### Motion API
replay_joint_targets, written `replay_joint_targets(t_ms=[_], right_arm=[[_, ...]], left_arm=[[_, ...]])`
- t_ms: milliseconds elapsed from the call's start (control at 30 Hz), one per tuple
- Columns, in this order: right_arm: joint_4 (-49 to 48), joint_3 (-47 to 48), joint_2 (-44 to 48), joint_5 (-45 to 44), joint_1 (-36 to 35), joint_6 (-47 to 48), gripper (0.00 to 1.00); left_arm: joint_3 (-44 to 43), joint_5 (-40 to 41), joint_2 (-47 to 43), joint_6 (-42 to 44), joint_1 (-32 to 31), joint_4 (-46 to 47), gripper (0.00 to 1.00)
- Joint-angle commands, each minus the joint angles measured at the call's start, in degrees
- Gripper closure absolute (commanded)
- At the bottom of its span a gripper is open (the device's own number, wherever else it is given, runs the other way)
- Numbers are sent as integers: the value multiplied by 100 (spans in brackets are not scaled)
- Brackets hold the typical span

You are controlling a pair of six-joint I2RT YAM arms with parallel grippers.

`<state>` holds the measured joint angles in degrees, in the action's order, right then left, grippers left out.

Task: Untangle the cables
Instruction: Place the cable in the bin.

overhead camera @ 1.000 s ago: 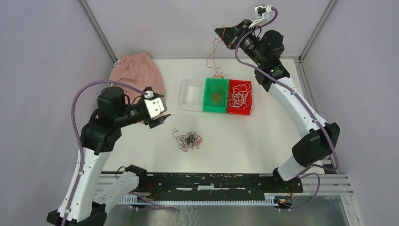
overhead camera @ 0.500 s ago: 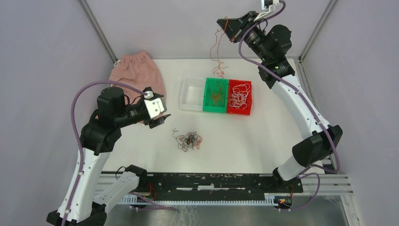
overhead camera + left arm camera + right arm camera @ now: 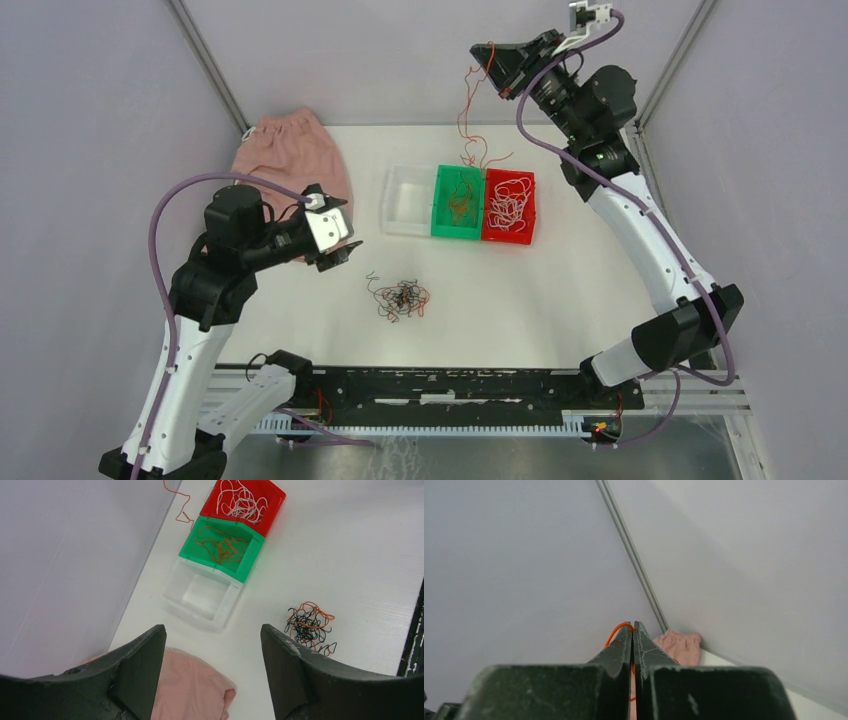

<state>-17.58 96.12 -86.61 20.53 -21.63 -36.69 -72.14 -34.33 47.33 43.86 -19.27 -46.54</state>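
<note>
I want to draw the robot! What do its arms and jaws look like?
The left arm and right arm are both long white tubes linked by chunky black joints. A thick purple cable loops along each one. Each wrist carries a small white block. The jaws are dark, wedge-shaped and a bit scuffed.

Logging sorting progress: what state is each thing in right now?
right gripper: shut on the orange cable, raised high
left gripper: open, empty
orange cable: dangling, pinched at its top
clear bin: empty
green bin: holds orange cables
red bin: holds white cables
black-and-orange clump: tangled, ungripped
pink cloth: lying bunched
</note>
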Motion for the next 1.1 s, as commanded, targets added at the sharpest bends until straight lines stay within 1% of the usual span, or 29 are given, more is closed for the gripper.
replay_joint_targets(t_ms=[0, 133, 167, 367, 533, 667, 833, 933, 1067], right_arm=[[-56, -673, 77, 51, 23, 153, 99], [-24, -1310, -60, 84, 24, 60, 100], [37, -1347, -120, 50, 20, 61, 100], [864, -971, -496, -96, 19, 318, 99], [825, -1267, -675, -227, 19, 439, 99], [924, -1320, -867, -396, 19, 646, 99], [1283, -1187, -1211, -694, -16, 991, 99], [1725, -1051, -1477, -963, -117, 1309, 99], [1960, -1026, -1755, -1226, -267, 1596, 99]], left_arm=[[-38, 59, -67, 148, -20, 234, 23], [-33, 82, -82, 158, -24, 238, 23], [-41, 76, -76, 152, -22, 230, 23], [-92, 58, -46, 97, -19, 234, 23], [-57, 55, -60, 84, -20, 234, 23], [-63, 71, -64, 88, -23, 237, 23], [-42, 69, -64, 97, -14, 238, 23], [-29, 61, -61, 97, -24, 237, 23], [-3, 91, -94, 133, -21, 242, 23]])
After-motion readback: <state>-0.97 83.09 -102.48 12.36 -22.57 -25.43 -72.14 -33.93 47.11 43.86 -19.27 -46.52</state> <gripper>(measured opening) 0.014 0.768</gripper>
